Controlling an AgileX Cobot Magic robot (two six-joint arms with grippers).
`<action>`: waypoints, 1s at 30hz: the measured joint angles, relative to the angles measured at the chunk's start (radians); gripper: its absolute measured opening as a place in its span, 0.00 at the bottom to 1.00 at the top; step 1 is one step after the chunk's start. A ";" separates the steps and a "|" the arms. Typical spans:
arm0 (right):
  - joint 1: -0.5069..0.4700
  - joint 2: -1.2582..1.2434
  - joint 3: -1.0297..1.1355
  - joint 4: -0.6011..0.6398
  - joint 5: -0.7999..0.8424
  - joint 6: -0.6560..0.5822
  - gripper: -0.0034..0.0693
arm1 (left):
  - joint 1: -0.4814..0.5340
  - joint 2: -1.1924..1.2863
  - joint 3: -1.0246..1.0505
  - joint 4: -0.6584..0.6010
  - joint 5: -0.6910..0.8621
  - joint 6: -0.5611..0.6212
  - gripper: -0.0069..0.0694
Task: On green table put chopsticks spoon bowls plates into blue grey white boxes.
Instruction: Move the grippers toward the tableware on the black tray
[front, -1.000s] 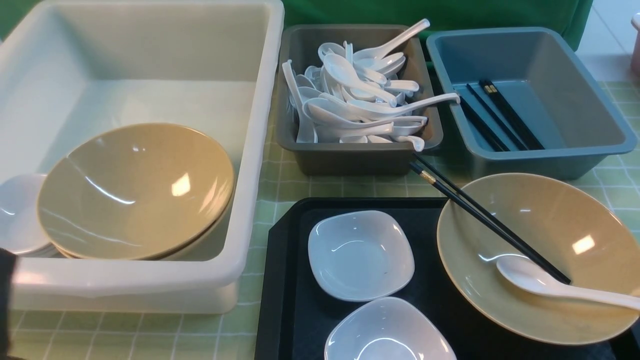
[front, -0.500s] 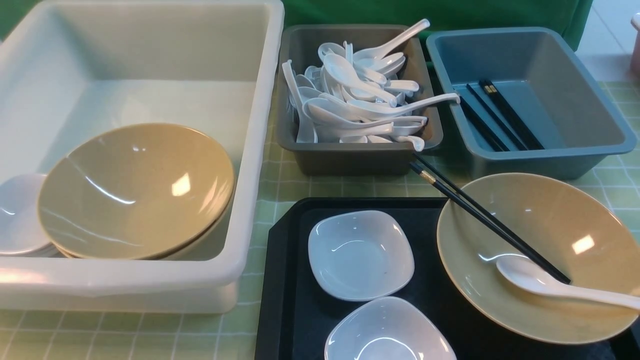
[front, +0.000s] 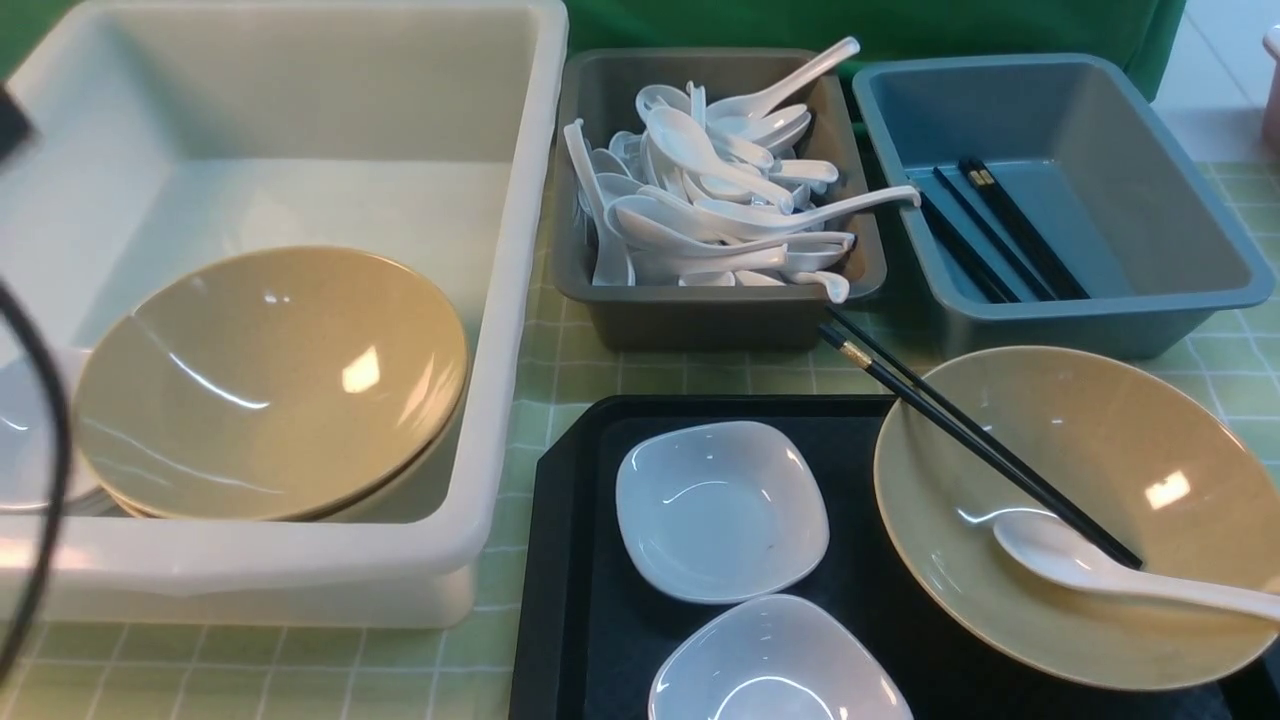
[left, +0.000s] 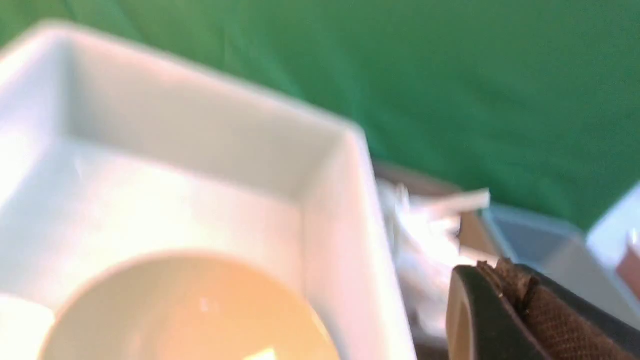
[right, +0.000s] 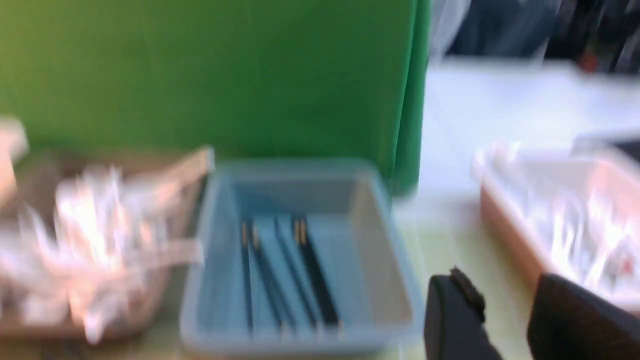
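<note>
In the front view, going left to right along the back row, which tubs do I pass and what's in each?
First the large translucent white plastic tub holding stacked tan bowls → dark grey plastic tub heaped with glossy white soup spoons → blue plastic tub with thin black chopsticks.

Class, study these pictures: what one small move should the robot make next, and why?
Probably bring the right gripper, open and empty, down toward the chopsticks lying across the rim of the bowl. They lie uppermost there, by the spoon, and the blue box nearby holds others.
</note>
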 joint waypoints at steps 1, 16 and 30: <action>0.000 0.052 0.000 0.022 0.063 -0.065 0.37 | -0.048 0.017 0.001 -0.022 0.024 0.014 0.09; 0.328 0.608 -0.137 0.234 0.282 -0.598 0.60 | -0.381 0.207 0.001 -0.384 0.089 0.427 0.09; 0.387 0.974 -0.235 0.140 0.201 -0.605 0.67 | -0.382 0.222 0.001 -0.409 0.090 0.445 0.09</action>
